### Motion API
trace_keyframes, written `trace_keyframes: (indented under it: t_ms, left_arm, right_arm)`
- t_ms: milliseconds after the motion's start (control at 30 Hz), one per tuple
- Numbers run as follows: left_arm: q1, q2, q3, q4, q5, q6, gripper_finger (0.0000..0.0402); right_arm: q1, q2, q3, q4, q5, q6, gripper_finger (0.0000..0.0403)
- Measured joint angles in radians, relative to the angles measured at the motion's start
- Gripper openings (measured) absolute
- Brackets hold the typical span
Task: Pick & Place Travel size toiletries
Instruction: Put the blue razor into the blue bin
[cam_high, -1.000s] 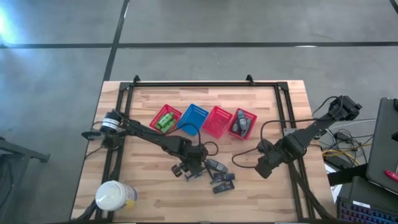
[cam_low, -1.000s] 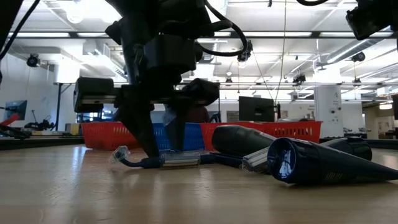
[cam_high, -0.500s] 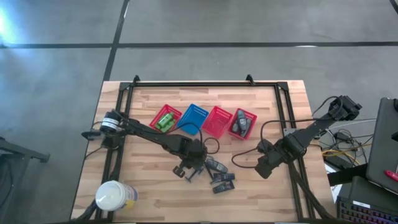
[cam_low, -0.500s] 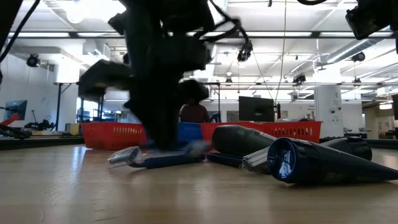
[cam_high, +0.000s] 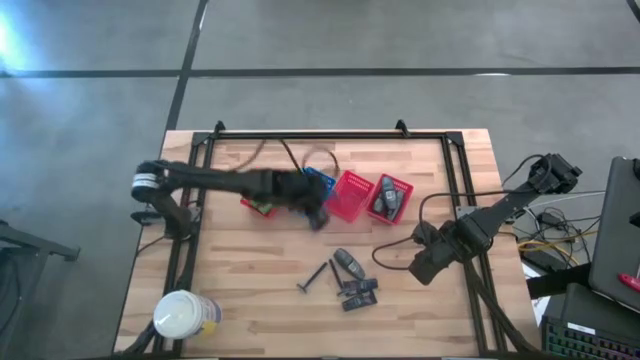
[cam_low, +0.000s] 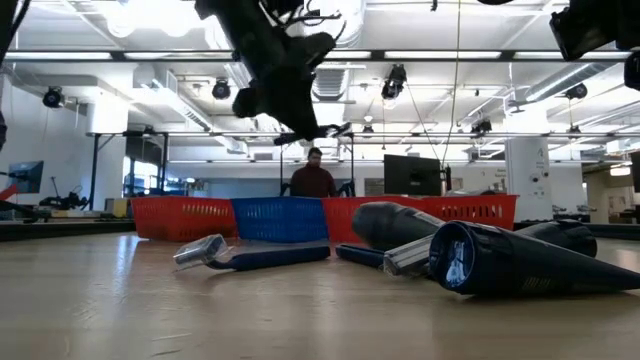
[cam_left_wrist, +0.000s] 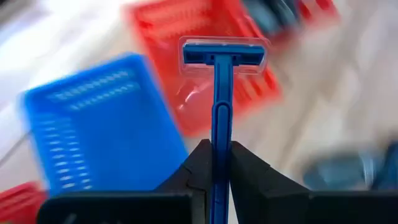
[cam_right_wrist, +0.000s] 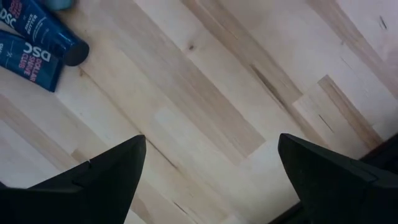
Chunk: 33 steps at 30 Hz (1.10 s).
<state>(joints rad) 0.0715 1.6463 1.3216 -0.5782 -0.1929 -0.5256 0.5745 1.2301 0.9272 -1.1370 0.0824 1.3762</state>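
Toiletries: most of the pile (cam_high: 350, 283) sat mid-table — dark tubes, flat packets and a second razor (cam_high: 316, 276) beside them.
Baskets: blue basket (cam_left_wrist: 99, 124) and red basket (cam_left_wrist: 205, 62) lay just under the carried item.
Left gripper (cam_left_wrist: 216, 163): fingers pinched tight on a blue razor (cam_left_wrist: 221, 106), head forward, held up over the baskets.
Right gripper (cam_right_wrist: 211, 168): fingers spread wide, waiting off to the right.
Tip: I'd square up over one basket and go low before letting go — the handle's long enough to catch a rim.

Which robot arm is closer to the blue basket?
Left. The left gripper, holding a blue razor, hangs by the blue basket; the right gripper waits far off near the table's right edge.
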Motion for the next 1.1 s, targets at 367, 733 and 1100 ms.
trace_keyframes:
  t_ms: [367,733,1100]
  left_arm:
    - [0.178,0.066,-0.021,-0.004,0.058,-0.078,0.0037]
    - [0.186,0.155,-0.040,0.003,0.042,-0.053,0.0037]
    - [0.191,0.135,-0.037,0.010,0.036,-0.053,0.0037]
  right_arm:
    - [-0.006,-0.002,0.000,-0.003,0.023,0.030,0.0363]
    - [-0.006,-0.004,0.000,-0.003,0.025,0.039,0.0363]
    - [-0.005,-0.004,0.000,-0.005,0.025,0.039,0.0363]
